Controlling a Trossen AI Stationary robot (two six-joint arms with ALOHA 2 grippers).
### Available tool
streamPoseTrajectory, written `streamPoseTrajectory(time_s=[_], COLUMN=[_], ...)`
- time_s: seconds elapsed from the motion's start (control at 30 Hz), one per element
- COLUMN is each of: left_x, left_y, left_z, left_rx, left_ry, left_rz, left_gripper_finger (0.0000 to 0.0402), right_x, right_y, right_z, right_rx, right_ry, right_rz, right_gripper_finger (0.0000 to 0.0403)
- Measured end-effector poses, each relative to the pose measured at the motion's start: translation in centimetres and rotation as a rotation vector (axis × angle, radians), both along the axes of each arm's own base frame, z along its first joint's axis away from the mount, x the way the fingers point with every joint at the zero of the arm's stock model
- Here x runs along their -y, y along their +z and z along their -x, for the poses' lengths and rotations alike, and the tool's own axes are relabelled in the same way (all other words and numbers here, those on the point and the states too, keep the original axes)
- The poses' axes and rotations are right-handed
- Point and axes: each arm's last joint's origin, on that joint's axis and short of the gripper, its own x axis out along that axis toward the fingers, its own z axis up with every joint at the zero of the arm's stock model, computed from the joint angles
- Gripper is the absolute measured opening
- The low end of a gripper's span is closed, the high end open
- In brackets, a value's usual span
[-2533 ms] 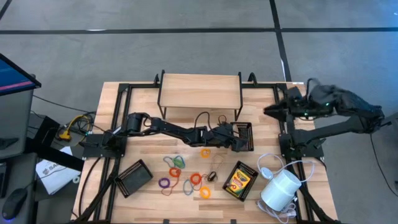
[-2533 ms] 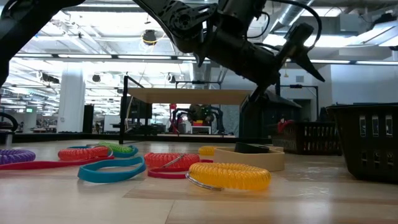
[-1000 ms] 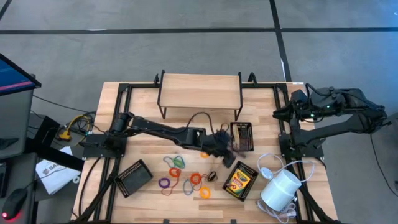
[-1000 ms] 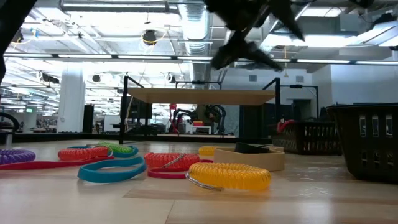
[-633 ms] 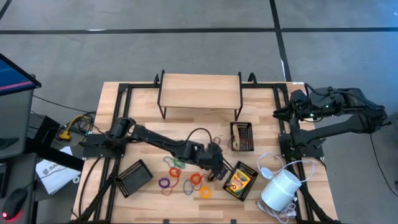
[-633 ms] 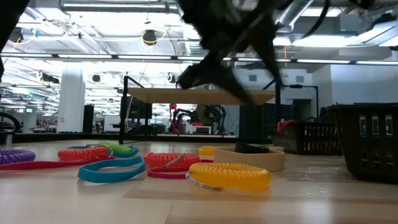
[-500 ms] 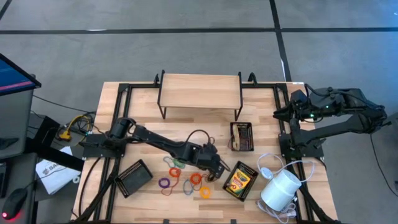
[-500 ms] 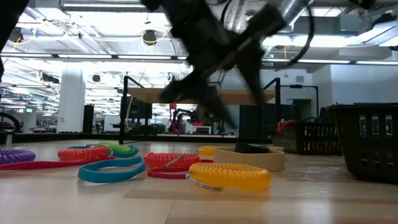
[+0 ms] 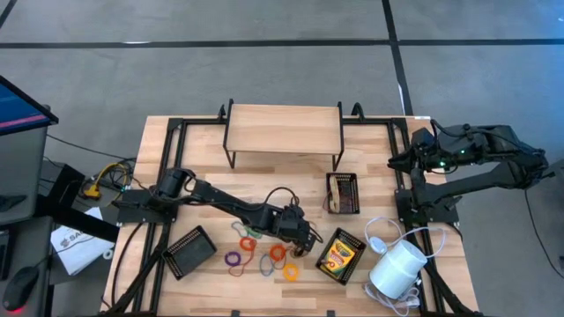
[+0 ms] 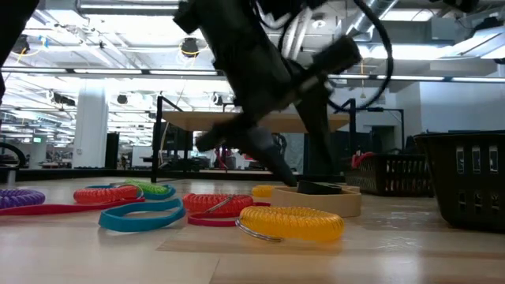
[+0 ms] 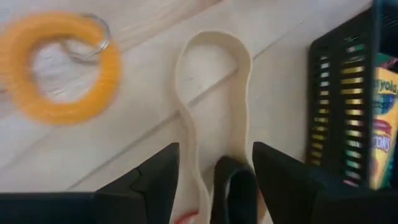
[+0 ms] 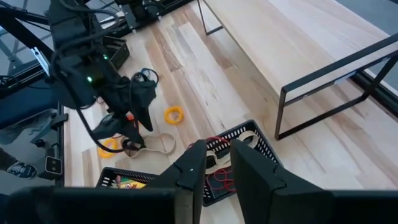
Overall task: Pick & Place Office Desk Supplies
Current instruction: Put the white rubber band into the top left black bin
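Cream elastic loop (image 11: pixel 211 106) lies flat on the tabletop (image 9: pixel 203 211), directly ahead of the left pincer (image 11: pixel 214 171) in the left wrist view. Long axis runs straight away from the pincer, in line with its reach; near end passes between the two fingers (image 11: pixel 158 177), which stand apart on either side of it and do not yet pinch it. Something small and dark sits at that near end; cannot tell what.

Orange coil loop (image 11: pixel 59 68) with a metal ring lies off to one side of the cream loop, apart from it. On the opposite side, a black mesh tray (image 11: pixel 342 118) with a crayon box (image 11: pixel 385 124) in it.

High view: left pincer (image 9: pixel 302 239) low over the cluster of coloured loops (image 9: pixel 256 251), just beside the tray holding the crayon box (image 9: pixel 338 255). Left arm is plainly the nearer.

Right pincer (image 12: pixel 214 165) hangs well off at the far right edge, fingers nearly together with only a narrow gap, holding nothing.

Judgement: next move is a short drop and a squeeze across the loop's narrow width; alignment looks right for it.
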Motion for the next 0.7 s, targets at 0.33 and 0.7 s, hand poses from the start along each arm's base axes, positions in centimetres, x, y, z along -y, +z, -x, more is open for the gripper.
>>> streamPoseTrajectory(time_s=[0.33,0.7], left_x=[0.5,0.3], left_y=[-2.9,-3.5], left_z=[-0.6,0.1], left_rx=[-0.036,-0.120], left_ry=[-0.008,-0.145], left_rz=[0.054,-0.083], left_gripper_finger=[0.0194,0.0012], right_x=[-0.1,-0.1], right_y=[-0.1,-0.2], right_z=[0.1,0.1], right_rx=[-0.018,-0.016], right_ry=[0.012,0.001], right_rz=[-0.020,-0.034], right_gripper_finger=[0.0072,0.0072])
